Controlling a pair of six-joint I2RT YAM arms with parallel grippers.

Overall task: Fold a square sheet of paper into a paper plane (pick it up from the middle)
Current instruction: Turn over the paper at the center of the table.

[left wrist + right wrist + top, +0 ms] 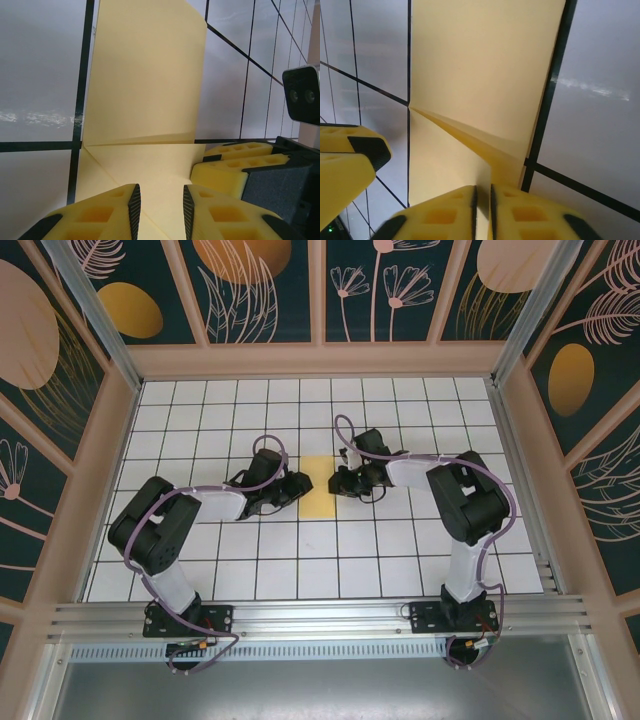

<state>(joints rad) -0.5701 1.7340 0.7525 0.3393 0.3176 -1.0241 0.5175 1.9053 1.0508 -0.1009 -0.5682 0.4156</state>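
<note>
The square sheet of paper [319, 496] lies mid-table as a narrow yellow folded strip, with diagonal creases at its near end. My left gripper [299, 486] is at its left edge and my right gripper [341, 482] at its right edge. In the left wrist view the sheet [145, 75] runs away from my left gripper [161, 206], whose jaws stand apart over the flat paper. In the right wrist view a flap of the sheet [485, 65] rises from a crease into my right gripper [482, 210], which is still closing on it.
White gridded table [300, 560] with raised walls on three sides. The two grippers sit close together: the right fingers [235, 162] show beside the left gripper, and the left fingers [347, 162] show beside the right one. Arm bases stand at the near edge.
</note>
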